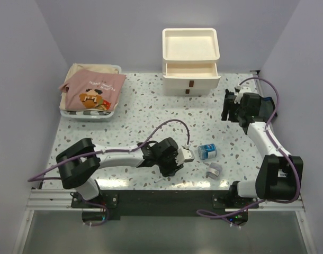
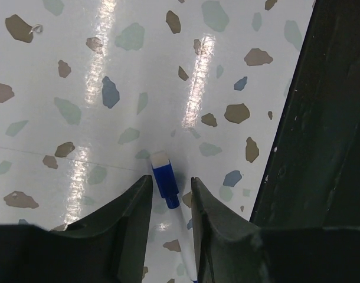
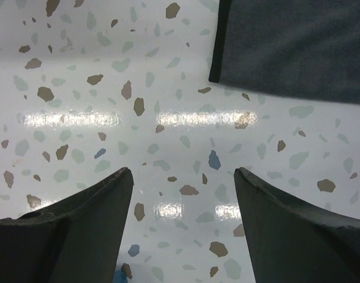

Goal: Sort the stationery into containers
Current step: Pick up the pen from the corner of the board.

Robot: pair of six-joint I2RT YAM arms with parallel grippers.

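A thin pen with a blue cap (image 2: 164, 180) and a white barrel lies on the speckled table near its front edge. My left gripper (image 2: 171, 186) (image 1: 187, 155) is low over it, its fingers standing narrowly on either side of the cap with small gaps, so it is open. A blue tub (image 1: 207, 151) and a grey tub (image 1: 213, 170) lie just right of it. The cream drawer unit (image 1: 190, 58) stands at the back with its top drawer pulled out. My right gripper (image 3: 183, 177) (image 1: 229, 108) hangs open and empty over bare table beside the dark pouch (image 3: 292, 47).
A white basket (image 1: 71, 112) holding folded cloth, a pink printed piece on top, sits at the back left. The table's dark front edge (image 2: 321, 130) runs close in front of the left gripper. Walls enclose the table on three sides.
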